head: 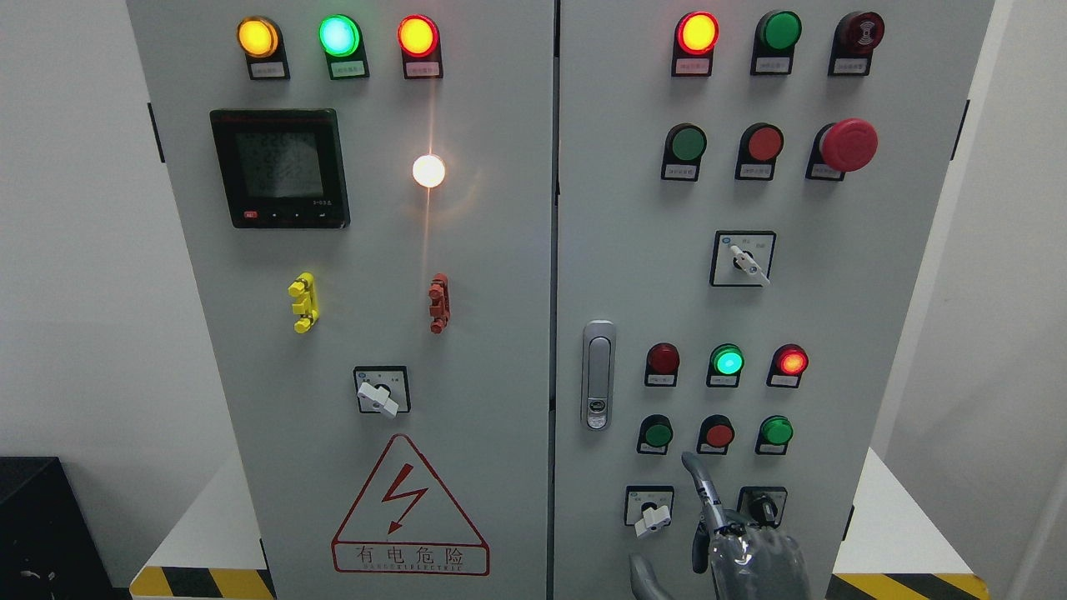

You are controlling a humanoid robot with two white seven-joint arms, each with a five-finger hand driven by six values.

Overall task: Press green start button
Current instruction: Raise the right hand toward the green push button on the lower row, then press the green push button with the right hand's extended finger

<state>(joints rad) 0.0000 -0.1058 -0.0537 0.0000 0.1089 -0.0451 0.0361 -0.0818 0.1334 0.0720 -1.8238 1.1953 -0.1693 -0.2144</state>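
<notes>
The grey control cabinet's right door (834, 317) carries a low row of push buttons: green (658, 434), red (718, 433) and green (776, 430). Another green button (688, 143) sits high up. My right hand (738, 546) rises from the bottom edge in front of the door's lower part. Its index finger (698, 479) points up, with its tip just below and left of the red button, between it and the left green button. I cannot tell whether the tip touches the door. The other fingers are curled and hold nothing. The left arm is out of view.
Two rotary switches (652, 512) (762, 504) flank the hand. A door handle (598, 375) sits left of the buttons. Indicator lamps (727, 362) glow above the row. A red mushroom stop button (848, 145) sticks out at the upper right. White walls stand on both sides.
</notes>
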